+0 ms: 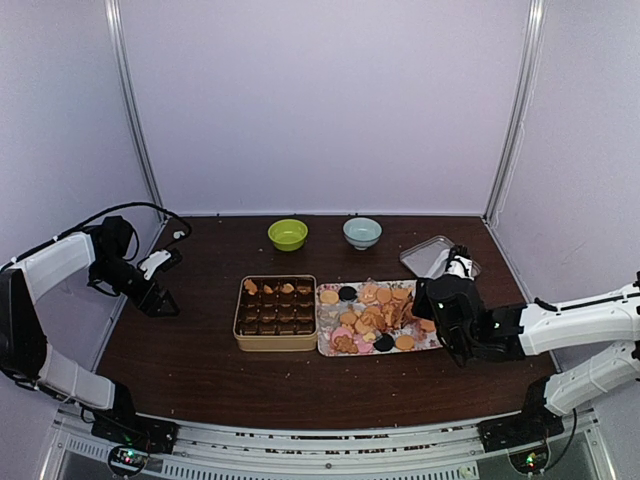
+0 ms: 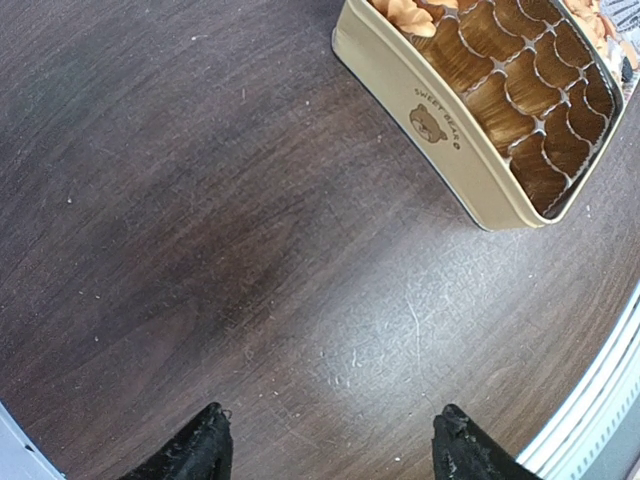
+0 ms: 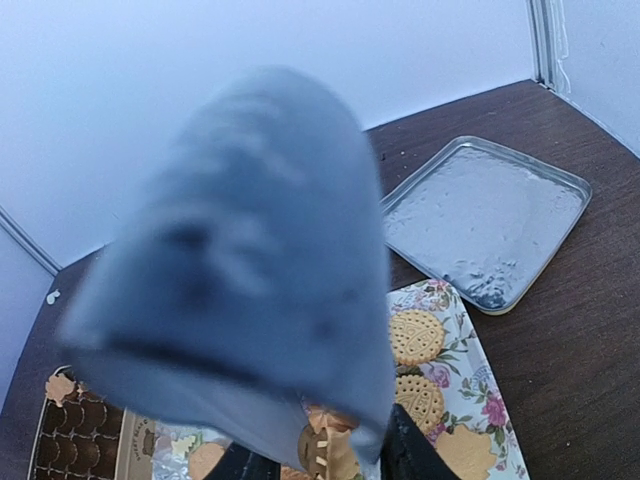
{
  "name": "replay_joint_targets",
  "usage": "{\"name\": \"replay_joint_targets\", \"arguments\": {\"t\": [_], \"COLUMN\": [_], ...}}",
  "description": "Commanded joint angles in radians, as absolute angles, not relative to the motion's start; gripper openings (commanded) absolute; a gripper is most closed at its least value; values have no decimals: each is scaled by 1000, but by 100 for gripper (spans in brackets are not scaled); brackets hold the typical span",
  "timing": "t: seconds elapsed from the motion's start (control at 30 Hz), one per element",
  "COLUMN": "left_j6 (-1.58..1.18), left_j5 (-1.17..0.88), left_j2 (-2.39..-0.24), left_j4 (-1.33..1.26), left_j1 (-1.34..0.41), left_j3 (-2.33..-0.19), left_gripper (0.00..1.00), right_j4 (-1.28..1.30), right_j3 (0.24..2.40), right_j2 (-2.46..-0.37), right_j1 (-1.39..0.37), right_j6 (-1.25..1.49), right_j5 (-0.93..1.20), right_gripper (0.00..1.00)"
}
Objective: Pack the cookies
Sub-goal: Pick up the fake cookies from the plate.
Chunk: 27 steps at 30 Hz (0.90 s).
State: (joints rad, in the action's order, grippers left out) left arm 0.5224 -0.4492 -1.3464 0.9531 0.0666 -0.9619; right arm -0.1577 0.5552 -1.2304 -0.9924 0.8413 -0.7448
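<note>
Many cookies (image 1: 375, 318), tan, pink and dark, lie piled on a floral tray (image 1: 326, 347). A tan tin (image 1: 275, 343) of brown paper cups stands to its left, with a few tan cookies (image 1: 275, 288) in its far row. My right gripper (image 1: 428, 300) hovers over the tray's right part. In the right wrist view (image 3: 325, 462) it is shut on a large blurred grey-blue flat shape (image 3: 250, 270), seemingly the handle of a tool held close to the camera. Round tan cookies (image 3: 415, 335) lie below. My left gripper (image 1: 163, 303) is open and empty over bare table (image 2: 330, 445), left of the tin (image 2: 440, 130).
A green bowl (image 1: 287, 234) and a pale blue bowl (image 1: 362, 232) stand at the back. A silver tray (image 1: 430, 255) lies at the back right, also in the right wrist view (image 3: 485, 215). Grey walls enclose the table.
</note>
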Motion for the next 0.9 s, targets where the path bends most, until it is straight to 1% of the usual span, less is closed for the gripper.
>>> {"name": "replay_joint_targets", "arguments": {"t": [0.0, 0.13, 0.2, 0.5, 0.87], "left_j6": [532, 532, 531, 530, 534], "left_j5": [-462, -463, -464, -469, -468], "left_j2": [-1334, -1334, -1336, -1336, -1339], "left_j4": [960, 960, 961, 962, 963], "left_j1": [76, 76, 77, 75, 76], "left_j3": [-975, -978, -980, -980, -979], "left_gripper": [71, 71, 71, 71, 71], "right_j4": [-236, -253, -265, -311, -290], "right_j3": [542, 519, 509, 519, 586], "right_j2": [-1208, -1181, -1168, -1141, -1076], "right_j1": [-987, -988, -987, -985, -978], "right_j6": [825, 826, 820, 751, 569], "right_j5": [-727, -723, -718, -698, -670], "right_gripper": [28, 18, 16, 1, 0]}}
